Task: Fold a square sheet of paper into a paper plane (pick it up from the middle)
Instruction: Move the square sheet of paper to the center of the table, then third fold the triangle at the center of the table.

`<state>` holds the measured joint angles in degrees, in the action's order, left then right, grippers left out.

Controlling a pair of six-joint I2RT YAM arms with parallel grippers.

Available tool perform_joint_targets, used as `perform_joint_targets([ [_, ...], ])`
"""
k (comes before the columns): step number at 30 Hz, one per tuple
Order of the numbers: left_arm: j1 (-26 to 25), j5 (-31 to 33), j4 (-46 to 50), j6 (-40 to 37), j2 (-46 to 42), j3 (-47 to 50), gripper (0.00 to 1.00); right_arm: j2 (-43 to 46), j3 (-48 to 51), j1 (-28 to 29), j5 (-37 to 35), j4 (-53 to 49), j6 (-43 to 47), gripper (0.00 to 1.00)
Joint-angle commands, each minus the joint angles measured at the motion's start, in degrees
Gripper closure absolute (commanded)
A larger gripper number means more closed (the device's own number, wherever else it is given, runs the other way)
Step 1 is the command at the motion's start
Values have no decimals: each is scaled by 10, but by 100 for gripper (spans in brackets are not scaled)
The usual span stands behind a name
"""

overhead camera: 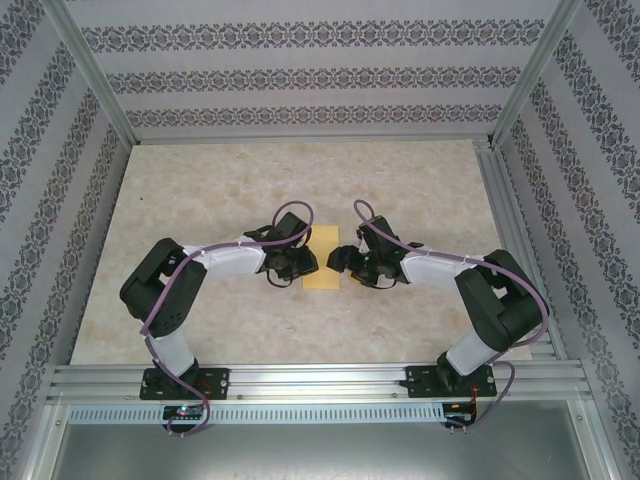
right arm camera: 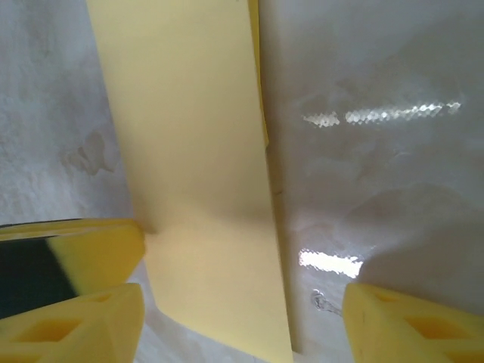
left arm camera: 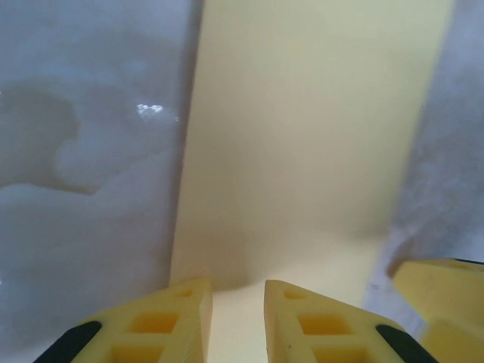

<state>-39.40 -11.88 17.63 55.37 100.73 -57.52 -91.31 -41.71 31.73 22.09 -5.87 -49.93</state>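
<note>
The square sheet of paper (overhead camera: 322, 268), folded to a narrow yellow strip, lies flat on the table (overhead camera: 200, 200). The left gripper (left arm camera: 238, 291) sits at the strip's left edge, its jaws nearly together with paper showing in the slim gap; whether they pinch it is hard to tell. The right gripper (right arm camera: 242, 325) is at the strip's right edge, jaws wide apart and straddling that edge.

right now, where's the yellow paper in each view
top external: the yellow paper is a narrow strip at about the picture's centre, mid-table.
left wrist: it takes up the middle, from the top edge to the bottom.
right wrist: a strip slanting from upper left to bottom centre.
shared landmark: the pale marbled table on either side of the paper.
</note>
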Motion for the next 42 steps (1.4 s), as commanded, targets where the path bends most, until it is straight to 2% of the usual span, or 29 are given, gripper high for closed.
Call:
perform_joint_targets([
  [1, 7, 8, 10, -15, -25, -19, 76, 2, 2, -2, 13, 4, -6, 35],
  [8, 20, -9, -4, -38, 7, -29, 84, -10, 3, 9, 33, 12, -13, 45],
  [25, 24, -4, 17, -30, 61, -30, 87, -5, 18, 35, 32, -8, -27, 43],
  [36, 26, -10, 18, -30, 61, -26, 87, -8, 14, 37, 47, 24, -39, 59],
  [42, 26, -15, 17, -33, 56, -28, 87, 7, 17, 37, 31, 30, -43, 75],
])
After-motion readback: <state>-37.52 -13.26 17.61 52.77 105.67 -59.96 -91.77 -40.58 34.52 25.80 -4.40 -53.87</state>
